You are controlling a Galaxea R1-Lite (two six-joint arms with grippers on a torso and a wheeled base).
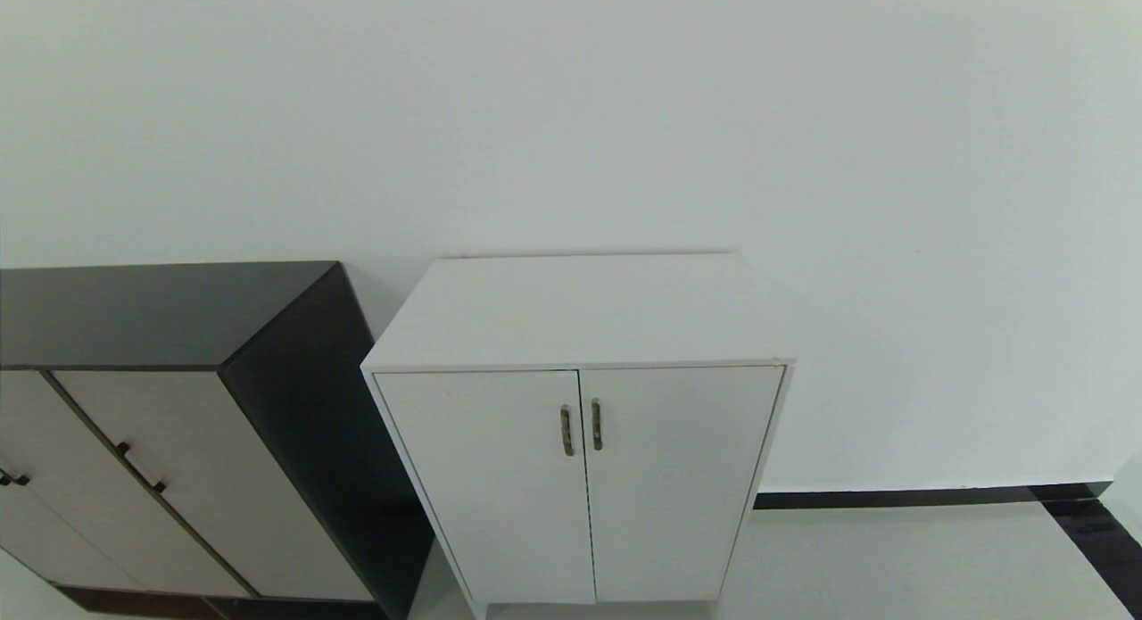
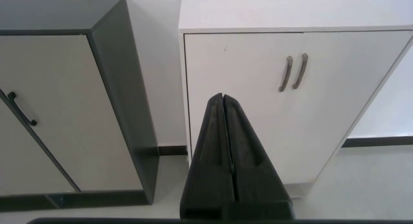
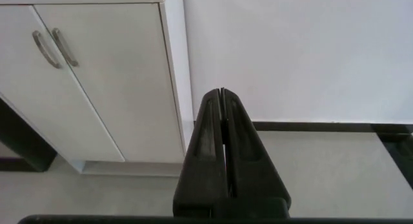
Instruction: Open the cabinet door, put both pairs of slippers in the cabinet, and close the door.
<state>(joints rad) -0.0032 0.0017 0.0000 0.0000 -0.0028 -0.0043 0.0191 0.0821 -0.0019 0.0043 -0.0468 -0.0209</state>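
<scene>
A white two-door cabinet (image 1: 580, 477) stands against the wall, both doors shut, with two metal handles (image 1: 581, 428) side by side at the middle seam. In the left wrist view the same cabinet (image 2: 271, 95) faces my left gripper (image 2: 222, 98), which is shut with nothing in it and hangs some way in front of the left door. My right gripper (image 3: 221, 93) is shut and empty too, off the cabinet's (image 3: 110, 75) right side, over bare floor.
A dark cabinet (image 1: 178, 424) with pale doors and black handles stands close on the left of the white one. White wall behind, a black skirting strip (image 1: 928, 495) along its foot. Open pale floor (image 1: 910, 566) lies to the right of the white cabinet.
</scene>
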